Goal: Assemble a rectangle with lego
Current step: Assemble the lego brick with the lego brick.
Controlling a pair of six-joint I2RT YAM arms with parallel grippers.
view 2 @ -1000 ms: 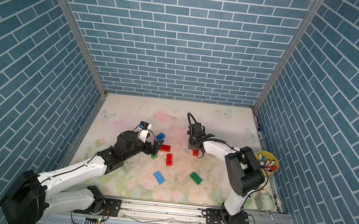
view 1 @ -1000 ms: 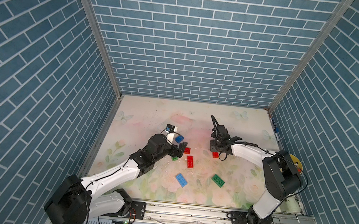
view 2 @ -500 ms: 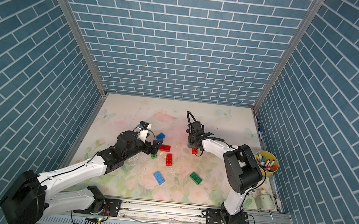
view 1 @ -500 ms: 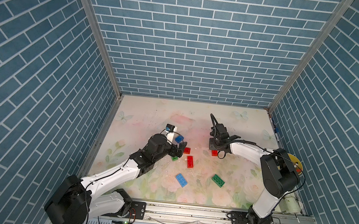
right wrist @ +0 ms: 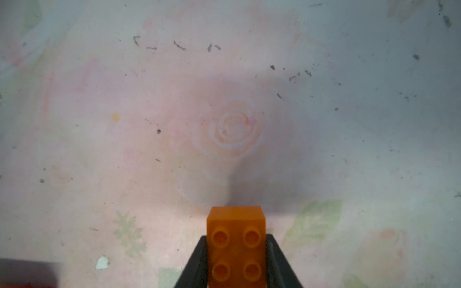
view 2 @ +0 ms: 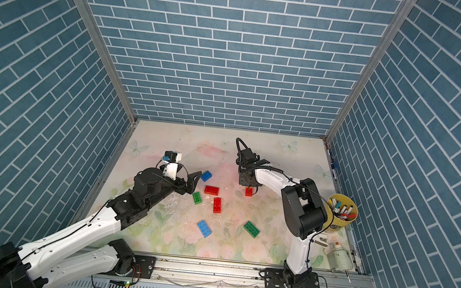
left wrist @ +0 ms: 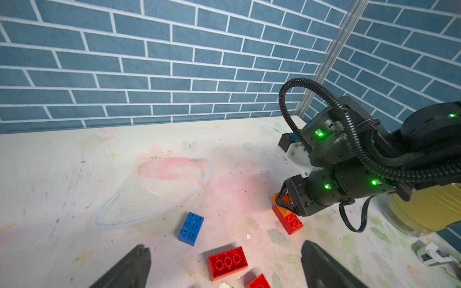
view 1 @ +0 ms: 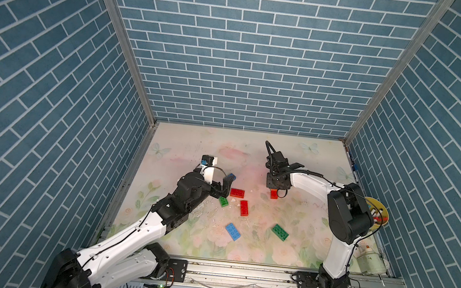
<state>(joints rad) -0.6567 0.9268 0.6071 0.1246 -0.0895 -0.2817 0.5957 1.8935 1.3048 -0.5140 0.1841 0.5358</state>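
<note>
The small orange four-stud plastic brick [right wrist: 235, 249] is clamped between the two black fingers [right wrist: 199, 261] of the right end effector [right wrist: 235, 239], one finger on each side face, studs up. In the left wrist view this orange brick [left wrist: 280, 199] sits over one end of a red studded brick [left wrist: 290, 222] that lies on the floral-print tabletop [view 1: 194, 146]. Whether the two are pressed together cannot be told.

The right arm rises from its base at the near edge. Its forearm runs toward the tabletop's middle and its wrist is turned so that the right end effector [view 1: 276, 189] points down at a slant.

The remaining bricks lie loose and apart from one another:
- a dark blue brick [view 1: 230, 177]
- a red brick lying upside down [view 1: 237, 192]
- a second long red brick [view 1: 243, 207]
- a small green brick [view 1: 223, 201]
- a light blue brick [view 1: 233, 231]
- a long green brick [view 1: 280, 232]

The left arm stretches low and diagonally from the near left corner toward the middle. The left end effector [view 1: 226, 186] is held above the tabletop with its jaws spread wide and holds nothing. It is near the small green brick and the dark blue brick.
</note>
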